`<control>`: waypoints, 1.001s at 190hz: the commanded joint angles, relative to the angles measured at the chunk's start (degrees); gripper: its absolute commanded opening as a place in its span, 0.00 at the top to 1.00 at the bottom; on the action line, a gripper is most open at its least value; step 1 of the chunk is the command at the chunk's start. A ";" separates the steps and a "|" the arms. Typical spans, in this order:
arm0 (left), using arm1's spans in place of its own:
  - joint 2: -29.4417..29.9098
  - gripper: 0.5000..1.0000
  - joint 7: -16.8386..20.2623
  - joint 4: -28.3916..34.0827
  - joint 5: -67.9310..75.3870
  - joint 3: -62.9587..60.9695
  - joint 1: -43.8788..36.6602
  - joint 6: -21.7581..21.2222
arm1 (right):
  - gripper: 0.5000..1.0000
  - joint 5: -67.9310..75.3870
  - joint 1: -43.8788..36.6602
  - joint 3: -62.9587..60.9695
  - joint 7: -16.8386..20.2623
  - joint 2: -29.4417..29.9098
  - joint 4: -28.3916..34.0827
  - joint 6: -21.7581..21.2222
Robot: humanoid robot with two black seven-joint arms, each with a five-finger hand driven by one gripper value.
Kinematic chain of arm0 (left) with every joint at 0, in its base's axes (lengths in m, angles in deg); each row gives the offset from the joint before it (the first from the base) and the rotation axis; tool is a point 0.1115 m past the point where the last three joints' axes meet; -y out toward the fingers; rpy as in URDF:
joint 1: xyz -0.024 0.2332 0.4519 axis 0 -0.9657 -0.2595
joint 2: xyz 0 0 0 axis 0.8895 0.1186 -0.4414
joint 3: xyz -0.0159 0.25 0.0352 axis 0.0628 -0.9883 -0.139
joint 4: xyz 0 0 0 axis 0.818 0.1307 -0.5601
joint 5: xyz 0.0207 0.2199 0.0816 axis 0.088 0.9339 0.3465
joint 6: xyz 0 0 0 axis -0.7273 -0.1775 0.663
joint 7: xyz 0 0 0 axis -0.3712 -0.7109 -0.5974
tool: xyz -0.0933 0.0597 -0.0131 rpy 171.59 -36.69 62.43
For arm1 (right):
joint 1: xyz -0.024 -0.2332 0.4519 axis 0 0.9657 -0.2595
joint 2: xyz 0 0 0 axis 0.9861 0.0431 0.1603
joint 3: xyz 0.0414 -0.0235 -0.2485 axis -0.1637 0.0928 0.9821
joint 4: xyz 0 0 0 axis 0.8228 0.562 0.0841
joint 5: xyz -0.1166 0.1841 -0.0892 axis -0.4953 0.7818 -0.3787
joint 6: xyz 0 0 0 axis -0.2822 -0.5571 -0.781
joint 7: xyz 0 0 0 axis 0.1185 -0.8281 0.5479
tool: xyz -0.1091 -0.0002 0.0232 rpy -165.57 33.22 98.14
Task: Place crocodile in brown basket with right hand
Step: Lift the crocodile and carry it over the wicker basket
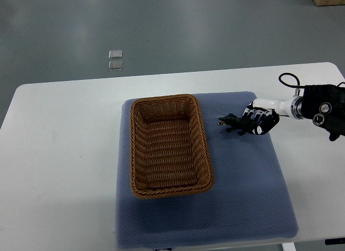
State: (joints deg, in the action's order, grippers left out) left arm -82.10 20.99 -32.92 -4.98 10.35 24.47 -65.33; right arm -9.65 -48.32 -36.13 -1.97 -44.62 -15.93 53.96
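One blue-grey textured fabric mat (pixel 253 197) covers the near middle of the white rounded table (pixel 59 154). On the mat's left half sits the brown rectangular woven wicker basket (pixel 137 154), its long sides running away from the robot. To the right of the basket's far end, apart from its rim, lies the small dark green toy crocodile (pixel 230 122), snout pointing toward the basket. The right hand (pixel 257 122), black and white with jointed fingers, reaches in from the right edge on a white wrist and black forearm; its fingers are curled over the crocodile's tail end, gripping it at mat level. Farther off, on the grey floor beyond the table, lie two small clear square tiles (pixel 115 60).
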 commanded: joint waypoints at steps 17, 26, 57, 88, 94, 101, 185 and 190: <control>0.00 0.00 0.00 -0.08 0.01 0.00 0.00 0.00 | 1.00 0.29 -2.33 -0.06 -0.03 -1.55 0.41 -0.25; 0.00 0.00 0.00 -0.08 0.09 0.00 0.00 0.00 | 1.00 0.29 -2.94 -0.06 -0.03 -1.72 0.50 -0.52; 0.00 0.00 0.00 -0.08 0.01 0.00 0.00 0.00 | 1.00 0.47 -5.23 -0.06 -0.12 -3.57 0.68 -2.19; 0.00 0.00 0.00 -0.08 0.01 0.00 0.00 0.00 | 1.00 0.64 -7.34 -0.15 -0.12 -4.71 1.20 -3.59; 0.00 0.00 0.00 -0.08 0.01 0.00 0.00 0.00 | 1.00 0.73 -7.87 -0.15 -0.12 -4.80 1.73 -3.77; 0.00 0.00 0.00 -0.08 0.01 0.00 0.00 0.00 | 1.00 0.99 -8.57 -0.15 -0.12 -5.06 2.69 -3.77; 0.00 0.00 0.00 0.01 0.01 -0.08 0.00 0.00 | 1.00 5.21 -14.55 -0.06 -1.79 2.49 4.63 -5.35; 0.00 0.00 0.00 0.01 0.01 -0.08 0.00 0.00 | 1.00 5.21 -14.55 -0.06 -1.79 3.11 4.63 -5.26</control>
State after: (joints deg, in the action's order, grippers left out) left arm -82.10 20.99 -33.01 -4.90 10.26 24.47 -65.33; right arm -4.48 -62.77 -36.30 -3.65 -44.33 -11.28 48.47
